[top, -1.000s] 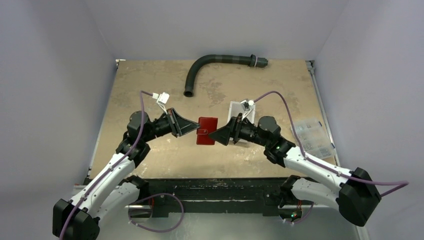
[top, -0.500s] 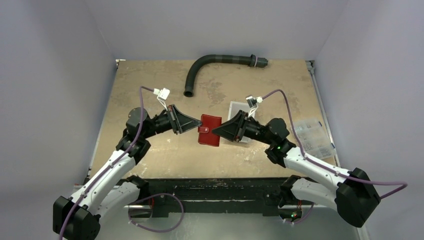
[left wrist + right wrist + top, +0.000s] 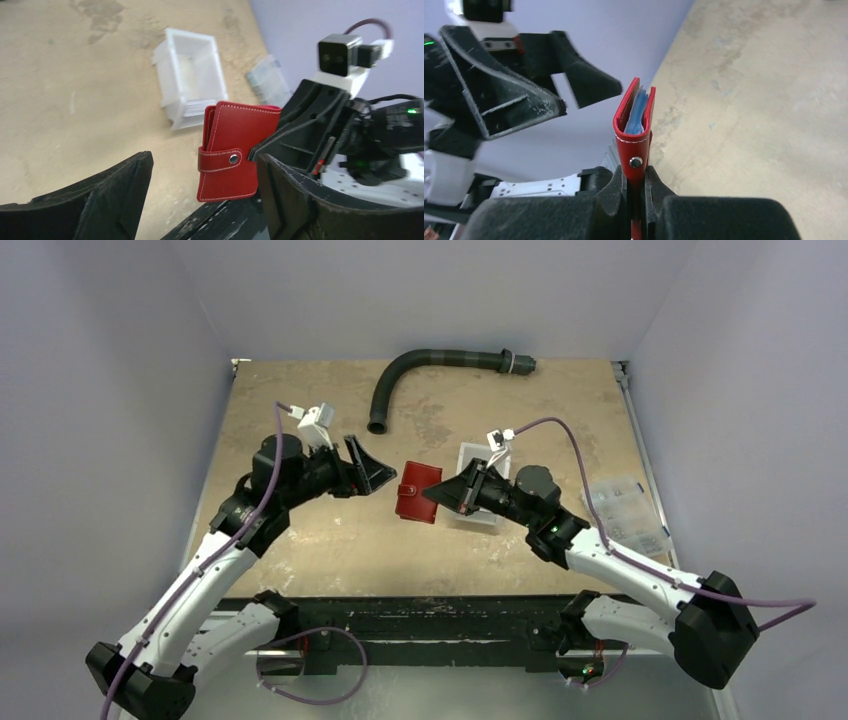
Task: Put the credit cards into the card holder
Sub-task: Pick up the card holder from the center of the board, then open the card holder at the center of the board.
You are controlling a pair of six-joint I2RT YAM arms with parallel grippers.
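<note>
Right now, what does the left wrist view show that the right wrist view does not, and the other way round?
Only the left wrist view: the white bin and the clear compartment box on the table behind, and the card holder face-on, its tab snapped shut.

Only the right wrist view: the card holder edge-on, with something blue between its red covers.

Both: the card holder gripped by the right claw above the tan table, and the left claw open near it, not touching. Neither view shows loose credit cards.
</note>
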